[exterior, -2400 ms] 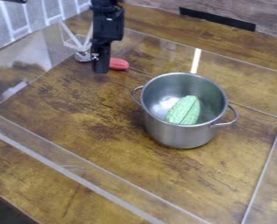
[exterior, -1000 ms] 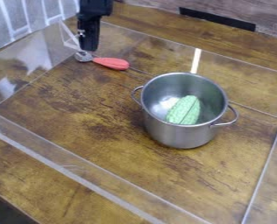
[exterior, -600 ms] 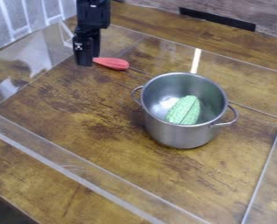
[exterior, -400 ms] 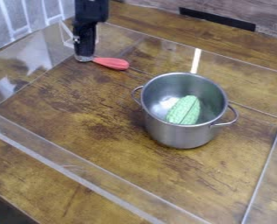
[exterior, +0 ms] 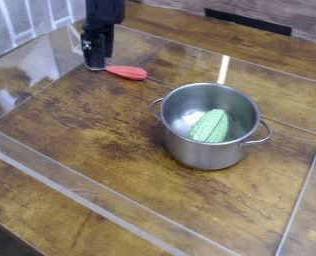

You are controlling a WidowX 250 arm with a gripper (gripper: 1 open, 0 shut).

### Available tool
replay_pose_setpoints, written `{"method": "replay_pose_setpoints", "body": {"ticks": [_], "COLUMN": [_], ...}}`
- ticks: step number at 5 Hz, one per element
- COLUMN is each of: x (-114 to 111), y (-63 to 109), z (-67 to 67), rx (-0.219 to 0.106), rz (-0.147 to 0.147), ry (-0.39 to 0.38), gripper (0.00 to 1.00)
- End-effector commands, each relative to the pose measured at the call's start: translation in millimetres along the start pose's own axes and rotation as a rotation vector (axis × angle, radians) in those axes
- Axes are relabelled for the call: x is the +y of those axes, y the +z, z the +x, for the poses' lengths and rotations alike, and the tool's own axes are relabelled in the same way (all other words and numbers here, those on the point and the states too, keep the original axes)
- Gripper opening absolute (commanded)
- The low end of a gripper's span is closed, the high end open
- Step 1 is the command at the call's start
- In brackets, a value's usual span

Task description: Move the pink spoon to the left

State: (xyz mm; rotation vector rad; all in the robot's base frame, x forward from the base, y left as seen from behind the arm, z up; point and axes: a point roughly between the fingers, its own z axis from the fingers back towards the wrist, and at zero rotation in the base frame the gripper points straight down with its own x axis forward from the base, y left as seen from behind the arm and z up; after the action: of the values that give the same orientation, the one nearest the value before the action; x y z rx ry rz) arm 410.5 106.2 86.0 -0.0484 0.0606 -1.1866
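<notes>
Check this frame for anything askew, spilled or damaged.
Nothing looks spilled or damaged. The steel pot stands upright with the green ribbed item inside. The pink spoon lies on the table beside the dark fingers, nothing odd there.

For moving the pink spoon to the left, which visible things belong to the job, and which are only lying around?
Job:
- pink spoon
- black pincer, over the spoon's far end

Only lying around:
- steel pot
- green ribbed item, inside the pot

Spoon (exterior: 126,72) behind pot (exterior: 212,126) and left, ribbed item (exterior: 210,125) inside pot
</notes>
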Motion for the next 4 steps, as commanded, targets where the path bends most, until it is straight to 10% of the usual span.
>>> {"method": "replay_pose_setpoints", "body": {"ticks": [1, 4], "x": [6.3, 17.0], "y": [35.0, 2.5], "z": [-11.1, -7.9], "rx": [-0.022, -0.073], "rz": [0.111, 0.103], "ry": [-0.005, -0.035], "gripper": [1.0, 1.0]}}
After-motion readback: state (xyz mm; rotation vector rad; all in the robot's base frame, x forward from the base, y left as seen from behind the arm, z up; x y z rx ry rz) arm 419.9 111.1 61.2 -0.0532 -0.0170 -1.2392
